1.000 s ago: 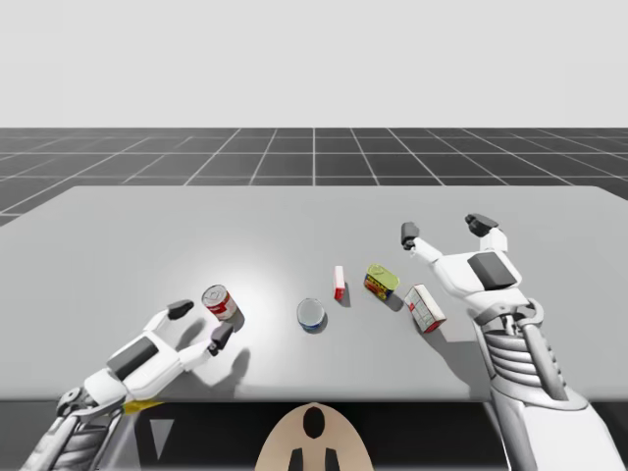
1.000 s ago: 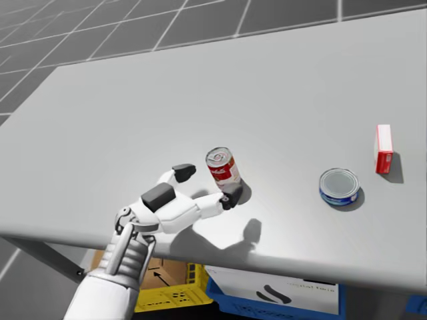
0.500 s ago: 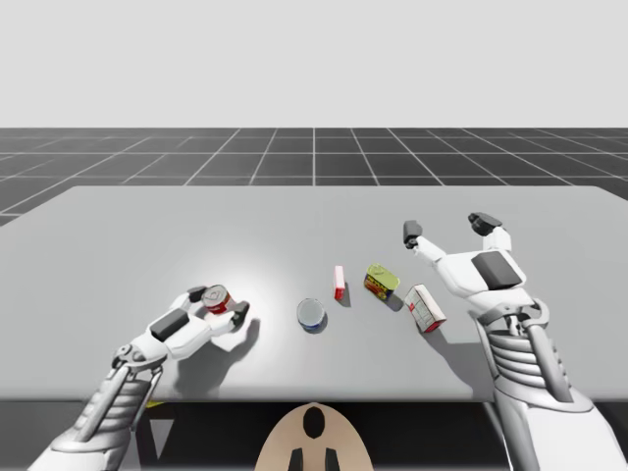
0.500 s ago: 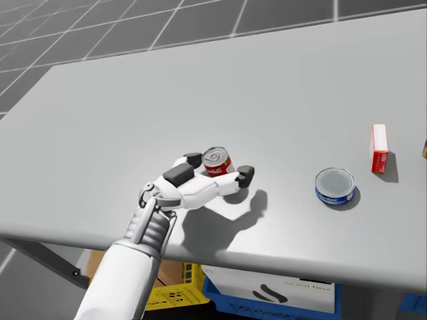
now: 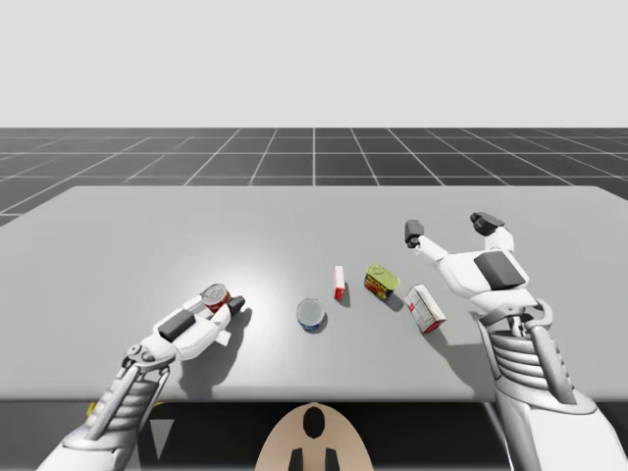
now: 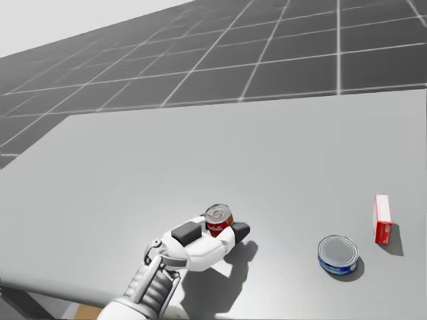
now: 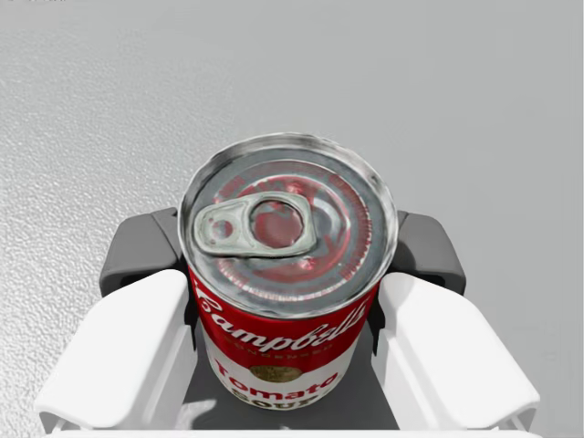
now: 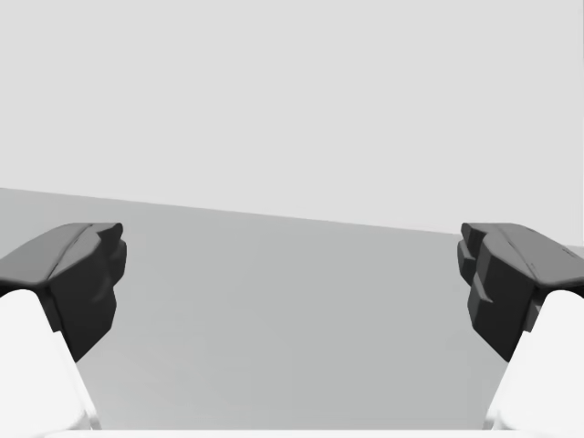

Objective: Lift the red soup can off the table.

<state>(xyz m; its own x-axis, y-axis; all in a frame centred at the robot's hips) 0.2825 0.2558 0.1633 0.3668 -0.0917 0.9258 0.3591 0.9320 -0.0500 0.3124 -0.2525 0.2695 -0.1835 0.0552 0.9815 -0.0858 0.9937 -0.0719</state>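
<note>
The red soup can, with a silver pull-tab lid, sits between the fingers of my left gripper, and both dark pads press on its sides. The high view places the can at the table's front left with my left gripper shut around it. In the head view the can is held by the same gripper, low over the table. My right gripper stands open above the table's right side, far from the can; nothing lies between its fingers.
A flat blue tin lies right of the soup can, then a small red box, a green and yellow can and a white and red box. The table's front edge runs close behind my left hand.
My left gripper has slid forward around the soup can and shut on it. My head has turned upward, shifting the whole head view. The right arm has barely moved.
</note>
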